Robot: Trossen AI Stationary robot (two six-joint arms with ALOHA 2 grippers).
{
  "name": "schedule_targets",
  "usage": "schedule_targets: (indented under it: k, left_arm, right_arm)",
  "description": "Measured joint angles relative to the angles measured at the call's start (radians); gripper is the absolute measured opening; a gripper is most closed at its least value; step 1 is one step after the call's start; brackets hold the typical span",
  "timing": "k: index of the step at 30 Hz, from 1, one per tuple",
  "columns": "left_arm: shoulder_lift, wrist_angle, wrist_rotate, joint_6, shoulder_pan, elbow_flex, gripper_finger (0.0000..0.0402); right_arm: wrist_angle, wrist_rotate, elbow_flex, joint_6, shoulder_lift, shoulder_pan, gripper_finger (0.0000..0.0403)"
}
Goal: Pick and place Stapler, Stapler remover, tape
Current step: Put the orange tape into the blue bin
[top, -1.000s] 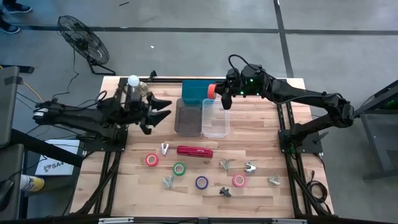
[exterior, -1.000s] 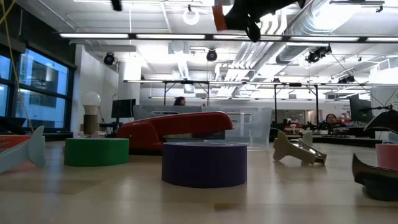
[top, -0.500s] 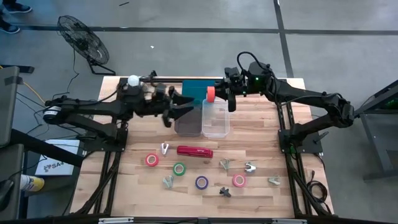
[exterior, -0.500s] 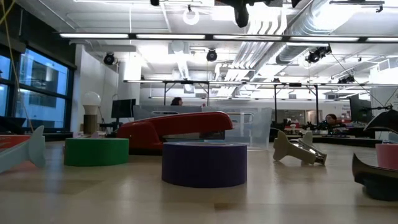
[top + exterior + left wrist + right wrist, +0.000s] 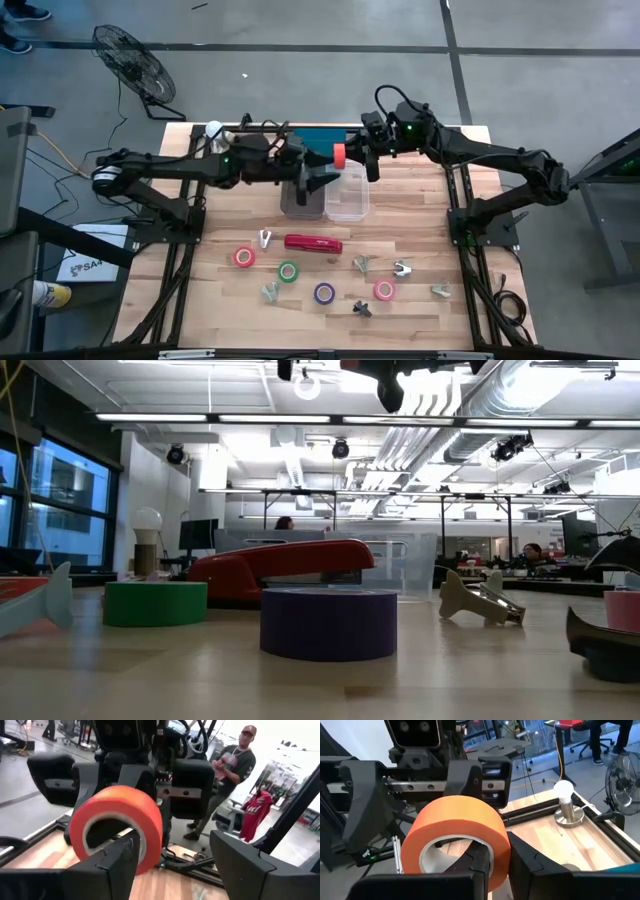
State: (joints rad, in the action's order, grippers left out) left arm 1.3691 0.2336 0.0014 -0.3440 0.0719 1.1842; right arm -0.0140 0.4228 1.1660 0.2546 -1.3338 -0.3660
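Note:
My right gripper [image 5: 352,157] is shut on an orange tape roll [image 5: 339,155], held in the air over the far ends of the bins. My left gripper [image 5: 324,177] is open and has reached up to the roll from the table's left. In the left wrist view one of its fingers [image 5: 116,865] stands in front of the roll [image 5: 117,822]. The red stapler [image 5: 313,243] lies flat on the table. Red [image 5: 244,257], green [image 5: 288,271], purple [image 5: 324,293] and pink [image 5: 384,290] tape rolls lie flat around it. My right gripper holds the orange roll by its wall [image 5: 497,845], one finger [image 5: 479,862] inside the core and one [image 5: 530,865] outside. It comes about level from the table's right. The roll is lifted clear, its hole facing the left arm. My left gripper: I cannot tell whether it touches the roll.
A teal bin [image 5: 312,140], a dark grey bin [image 5: 300,192] and a clear bin [image 5: 347,192] stand at the table's far middle, below the grippers. Several staple removers [image 5: 362,264] lie among the rolls. A lamp bulb [image 5: 214,130] stands at the far left.
My left gripper has swung toward the table's right, from just left of the bins to the orange roll over the bins, and stayed open. My right gripper has risen a little with the roll, which has left the low view.

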Motion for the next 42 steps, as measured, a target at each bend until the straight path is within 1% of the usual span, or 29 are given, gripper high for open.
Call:
schedule_targets:
  k: [8, 18, 30, 33, 38, 42]
  left_arm:
    - [0.004, -0.007, 0.009, 0.006, 0.000, 0.009, 0.0233]
    - [0.004, -0.006, 0.011, 0.000, 0.001, 0.009, 0.0158]
    - [0.016, -0.001, -0.011, 0.000, 0.001, 0.010, 0.0115]
    - [0.016, -0.008, -0.013, 0.000, 0.001, 0.010, 0.0090]
    - [0.016, -0.010, -0.017, 0.000, 0.001, 0.010, 0.0034]
    - [0.016, -0.026, -0.017, 0.000, 0.001, 0.010, 0.0033]
  right_arm:
    - [0.002, -0.015, 0.000, 0.003, 0.000, 0.001, 0.0032]
    - [-0.013, -0.025, 0.000, 0.006, -0.002, 0.001, 0.0032]
    - [-0.039, -0.106, 0.000, -0.009, -0.008, 0.026, 0.0032]
    - [-0.031, -0.111, 0.000, -0.010, -0.008, 0.027, 0.0032]
    - [-0.026, -0.111, 0.000, -0.013, -0.008, 0.028, 0.0032]
    - [-0.021, -0.113, 0.000, -0.010, -0.008, 0.028, 0.0037]
